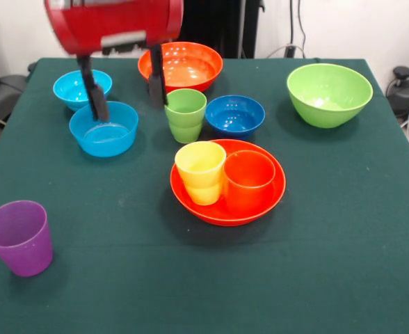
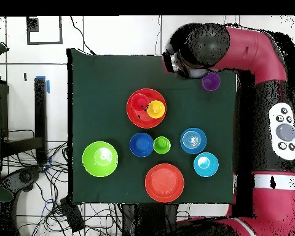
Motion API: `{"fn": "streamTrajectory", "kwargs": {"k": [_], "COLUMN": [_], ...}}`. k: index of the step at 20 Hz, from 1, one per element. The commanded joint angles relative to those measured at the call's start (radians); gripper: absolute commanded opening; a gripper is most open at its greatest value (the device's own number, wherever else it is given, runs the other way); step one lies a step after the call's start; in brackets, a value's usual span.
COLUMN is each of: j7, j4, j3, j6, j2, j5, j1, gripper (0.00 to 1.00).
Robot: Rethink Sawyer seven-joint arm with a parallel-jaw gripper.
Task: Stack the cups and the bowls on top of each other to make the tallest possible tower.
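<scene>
Green table (image 1: 343, 229) with cups and bowls spread out, nothing stacked high.
The gripper (image 1: 126, 87), fingers apart and empty, hangs at eleven o'clock over a light blue bowl (image 1: 104, 129). At centre, an orange bowl (image 1: 228, 182) holds the yellow cup (image 1: 201, 171) and orange cup (image 1: 249, 180). The purple cup (image 1: 19, 236) stands at eight o'clock.

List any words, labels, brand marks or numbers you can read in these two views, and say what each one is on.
None can be read.
The red Sawyer arm has a grey button panel in the overhead view; its markings are too small to read.
The grey strip on the red arm housing in the front view is blurred, with no legible text.
The plastic cups and bowls, such as the purple plastic tumbler and the large lime green bowl, show no print.
</scene>
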Motion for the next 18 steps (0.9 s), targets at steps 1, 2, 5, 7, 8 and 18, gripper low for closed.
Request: {"fn": "streamTrajectory", "kwargs": {"k": [1, 2, 5, 7, 8, 18], "j7": [-0.441, -0.455, -0.489, -0.502, -0.512, -0.588], "j4": [-0.128, -0.146, -0.185, -0.213, -0.226, -0.386], "j3": [0.052, 0.055, 0.064, 0.064, 0.065, 0.071], "j6": [0.089, 0.091, 0.098, 0.109, 0.118, 0.196], "j2": [0.162, 0.178, 0.215, 0.236, 0.245, 0.325], "j5": [-0.12, -0.125, -0.128, -0.128, -0.127, -0.133], "j1": [-0.006, -0.006, -0.012, -0.012, -0.013, 0.0], "gripper": [1.0, 1.0, 1.0, 1.0, 1.0, 1.0]}}
